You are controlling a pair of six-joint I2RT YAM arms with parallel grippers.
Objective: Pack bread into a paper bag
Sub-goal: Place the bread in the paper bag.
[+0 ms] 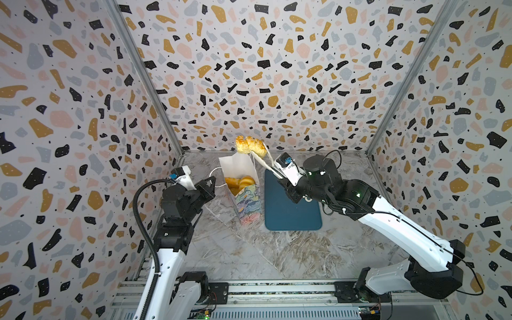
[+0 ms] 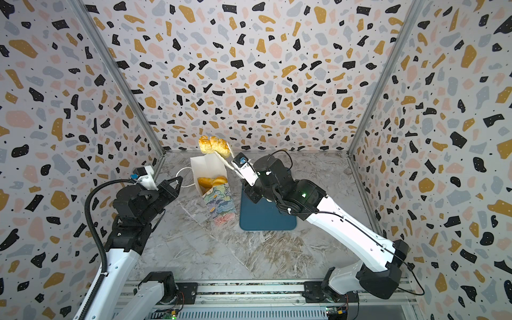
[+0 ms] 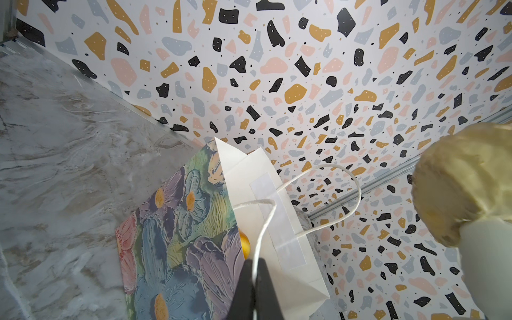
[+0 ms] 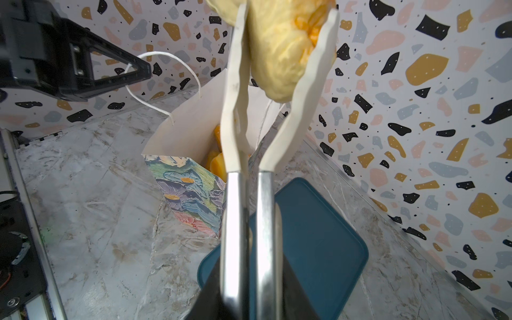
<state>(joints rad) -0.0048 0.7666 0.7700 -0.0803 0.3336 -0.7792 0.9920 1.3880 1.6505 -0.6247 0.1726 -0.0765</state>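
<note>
Right wrist view: the right gripper (image 4: 249,293) is clenched on steel tongs (image 4: 234,210) whose white tips pinch a pale twisted roll (image 4: 277,61) in the air near the open top of the paper bag (image 4: 191,191). The bag stands upright on the marble table (image 4: 97,194) beside the dark-teal tray (image 4: 318,235), golden buns (image 4: 216,163) inside; the left gripper (image 3: 253,279) is clamped on its white cord handle (image 3: 266,221).

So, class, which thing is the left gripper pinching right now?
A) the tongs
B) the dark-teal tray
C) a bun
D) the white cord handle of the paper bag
D: the left gripper is shut on the white cord handle of the paper bag, while the tongs sit in the right gripper.
</note>
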